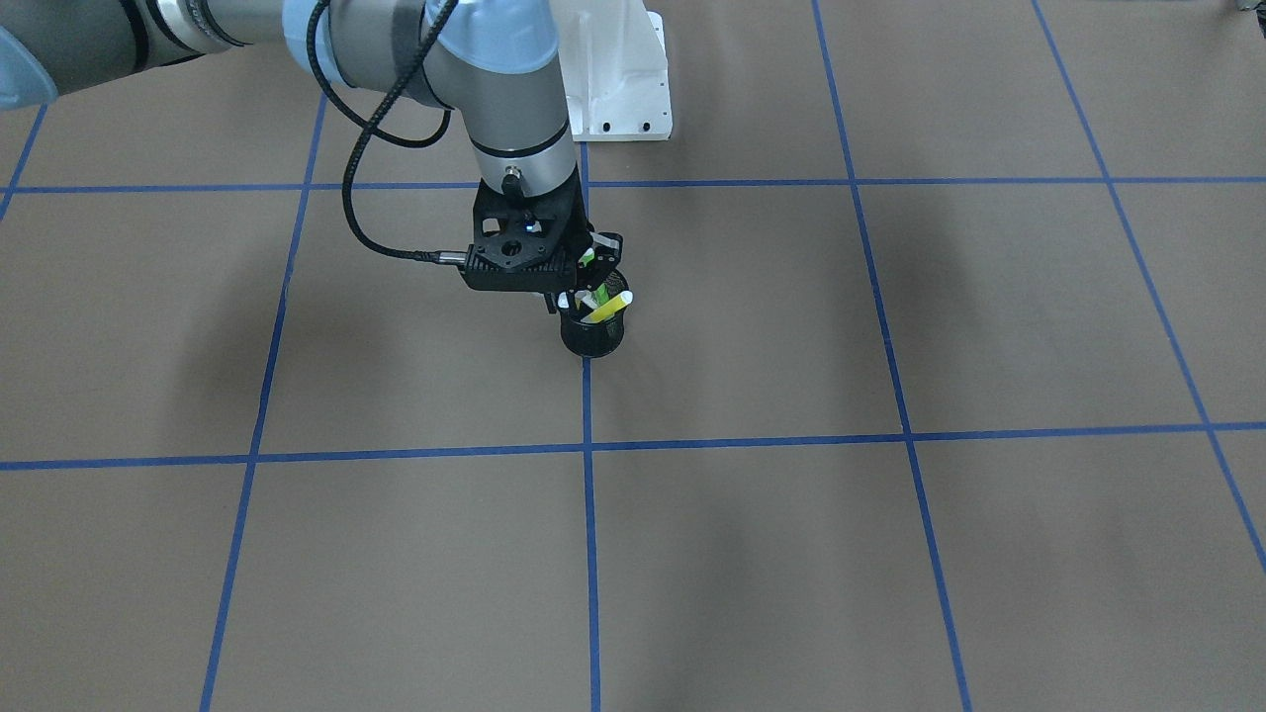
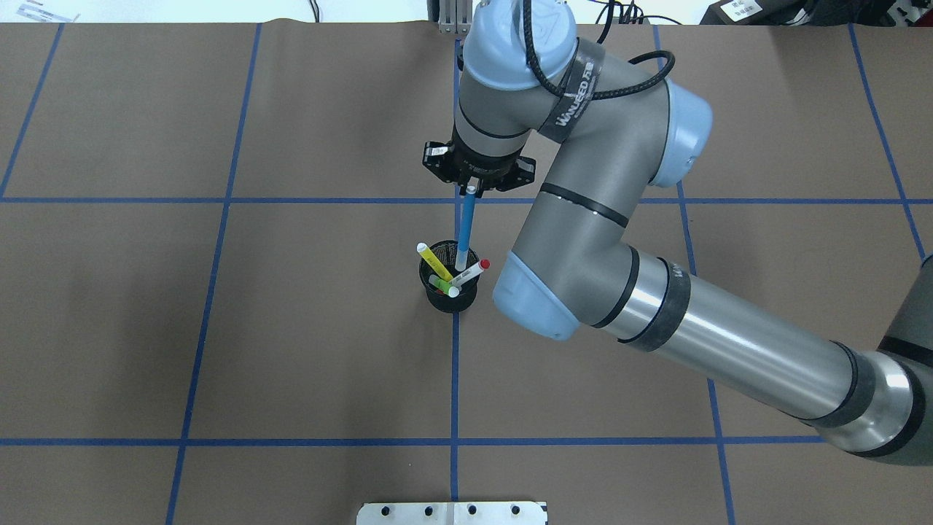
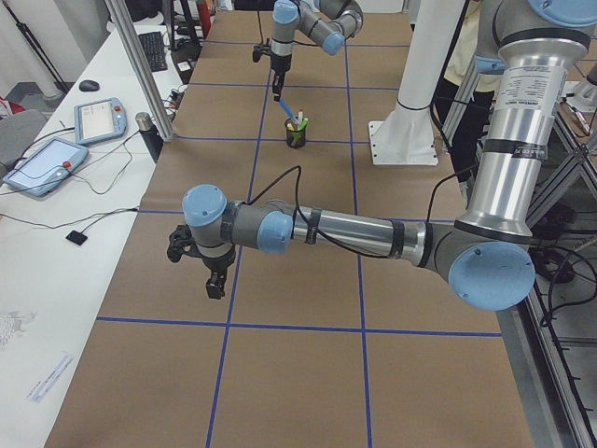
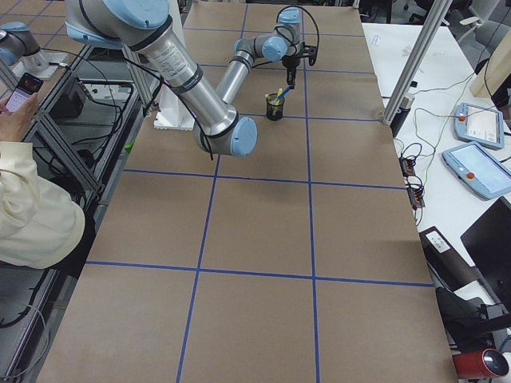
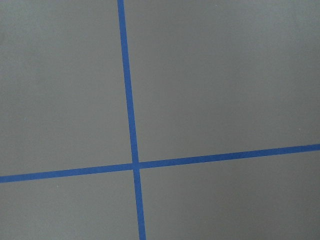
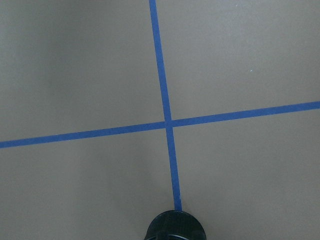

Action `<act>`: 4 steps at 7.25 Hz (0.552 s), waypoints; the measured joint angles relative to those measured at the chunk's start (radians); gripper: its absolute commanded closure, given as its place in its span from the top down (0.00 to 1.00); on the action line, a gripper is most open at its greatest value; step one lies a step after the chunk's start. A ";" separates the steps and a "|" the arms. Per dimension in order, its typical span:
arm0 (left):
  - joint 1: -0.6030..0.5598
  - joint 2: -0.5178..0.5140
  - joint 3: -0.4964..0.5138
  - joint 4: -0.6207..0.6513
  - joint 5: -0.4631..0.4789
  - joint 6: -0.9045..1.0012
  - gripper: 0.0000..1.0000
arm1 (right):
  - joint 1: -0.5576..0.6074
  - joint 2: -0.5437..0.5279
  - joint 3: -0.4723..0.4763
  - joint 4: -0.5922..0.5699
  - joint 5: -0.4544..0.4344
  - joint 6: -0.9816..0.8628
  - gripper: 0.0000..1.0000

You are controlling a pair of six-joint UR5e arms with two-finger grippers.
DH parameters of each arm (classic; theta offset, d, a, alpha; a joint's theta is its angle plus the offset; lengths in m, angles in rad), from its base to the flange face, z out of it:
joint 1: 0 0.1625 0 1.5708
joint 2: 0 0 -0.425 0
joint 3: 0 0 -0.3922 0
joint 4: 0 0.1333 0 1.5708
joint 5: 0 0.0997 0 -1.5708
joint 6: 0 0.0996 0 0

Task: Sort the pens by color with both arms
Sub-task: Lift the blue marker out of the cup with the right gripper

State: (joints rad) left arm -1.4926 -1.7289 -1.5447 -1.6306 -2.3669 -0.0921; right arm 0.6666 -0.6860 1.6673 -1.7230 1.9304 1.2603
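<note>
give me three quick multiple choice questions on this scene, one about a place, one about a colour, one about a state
1. Where does the black mesh cup stand?
A) on a blue tape line
B) on the white pedestal
C) at the table's edge

2. What colour is the pen held by the right hand?
A) red
B) blue
C) yellow

3. What state is the right hand in?
A) open and empty
B) shut on the pen's top end
C) lying flat on the table

Answers:
1 A: in the overhead view the tape line runs straight under the cup.
2 B: a blue barrel hangs from the hand, with its lower end in the cup's mouth.
3 B: the overhead view shows the hand pinching the top of the pen, well above the table.
</note>
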 measured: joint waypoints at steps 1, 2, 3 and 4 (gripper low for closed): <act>0.000 0.000 0.000 0.000 0.000 0.000 0.98 | 0.034 0.002 0.015 -0.023 0.025 -0.023 0.00; 0.000 0.000 0.000 0.000 0.000 0.000 0.98 | 0.066 0.003 0.016 -0.044 0.056 -0.062 0.00; 0.000 0.001 0.000 0.000 0.000 0.000 0.98 | 0.086 0.005 -0.002 -0.065 0.082 -0.110 0.00; 0.000 0.002 0.000 0.000 0.000 0.000 0.98 | 0.095 0.014 -0.053 -0.076 0.101 -0.158 0.00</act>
State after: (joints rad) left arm -1.4926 -1.7273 -1.5447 -1.6306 -2.3670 -0.0920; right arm 0.7620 -0.6718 1.6147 -1.7989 2.0315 1.1022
